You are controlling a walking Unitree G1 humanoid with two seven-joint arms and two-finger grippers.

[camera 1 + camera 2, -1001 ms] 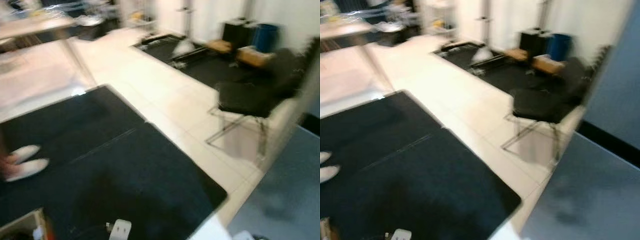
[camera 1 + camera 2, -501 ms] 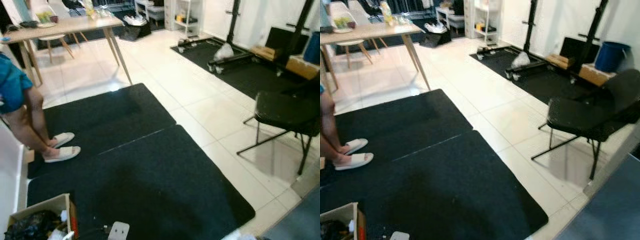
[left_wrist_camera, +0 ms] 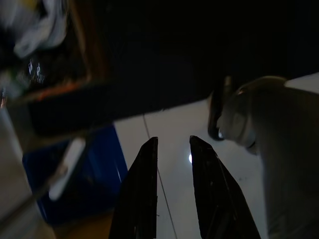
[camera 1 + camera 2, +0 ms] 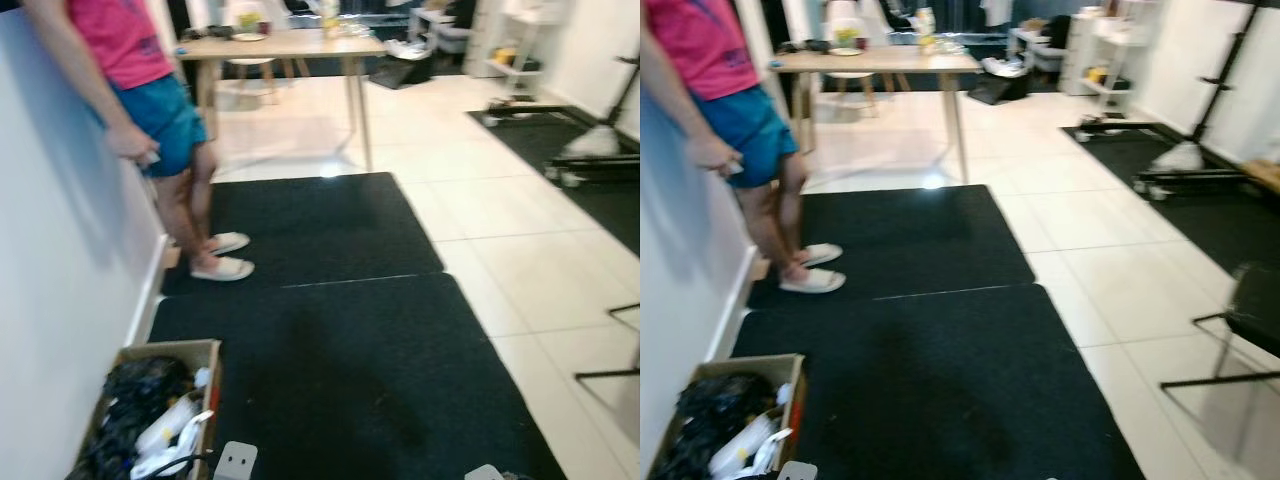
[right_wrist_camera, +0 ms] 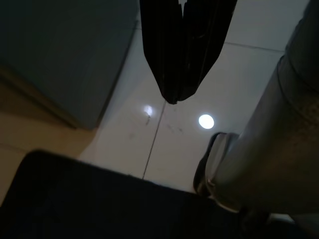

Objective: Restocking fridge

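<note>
Camera's swung round: person [image 4: 150, 110] now stands by the cardboard box [image 4: 150, 410], on the black mat [image 4: 340, 370]. Left gripper [image 3: 172, 144] hangs slightly parted, empty; right gripper [image 5: 180, 97] pressed closed, empty. Can't spot any fridge.

So what looks like rubbish is sitting in a cardboard box [image 4: 205, 385] on the near left, right up against the white wall, on the edge of the black mat. The box is open on top and pretty full: a heap of dark crumpled bags [image 4: 135, 400] on its far side, and a whitish bottle and a crumpled white wrapper [image 4: 165, 432] lying nearer.
</note>
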